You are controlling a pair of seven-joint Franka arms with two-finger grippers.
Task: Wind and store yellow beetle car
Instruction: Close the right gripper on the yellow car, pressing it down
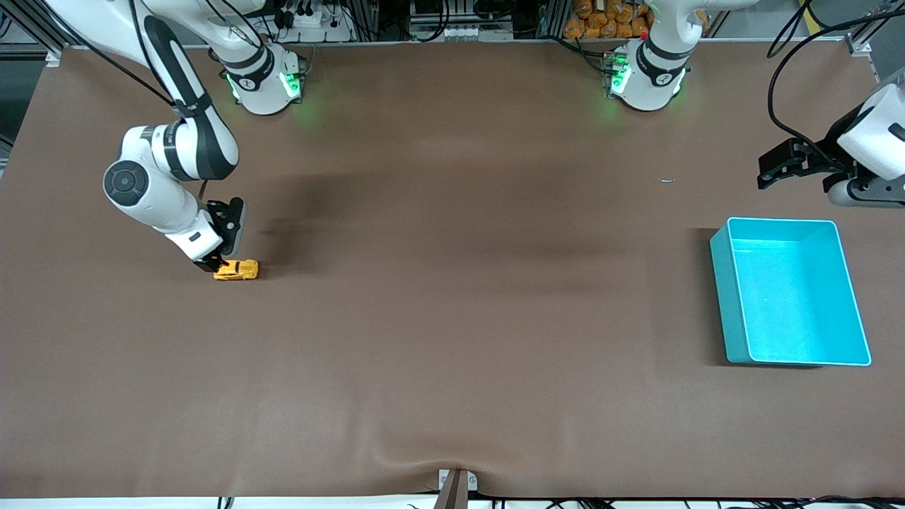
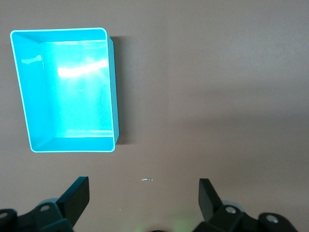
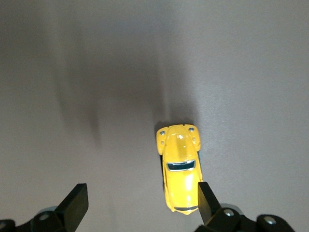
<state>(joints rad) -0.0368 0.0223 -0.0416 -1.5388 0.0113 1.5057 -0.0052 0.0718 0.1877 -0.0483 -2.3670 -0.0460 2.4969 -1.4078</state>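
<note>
The right claw, fingers spread and empty, sits low at the frame's left, one finger just beside the yellow car; the car's length points away from it; left claw, spread, waits near the bin.

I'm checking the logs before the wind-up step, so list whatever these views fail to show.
- Car: in the front view the right tool covers one end; in the right wrist view one finger overlaps that end, and contact cannot be told.
- Car's underside and wheels: hidden in every view.
- Left arm: cut off by the front view's edge; its tool waits open over the table beside the bin.
- Small speck on the table: too small to identify.
</note>
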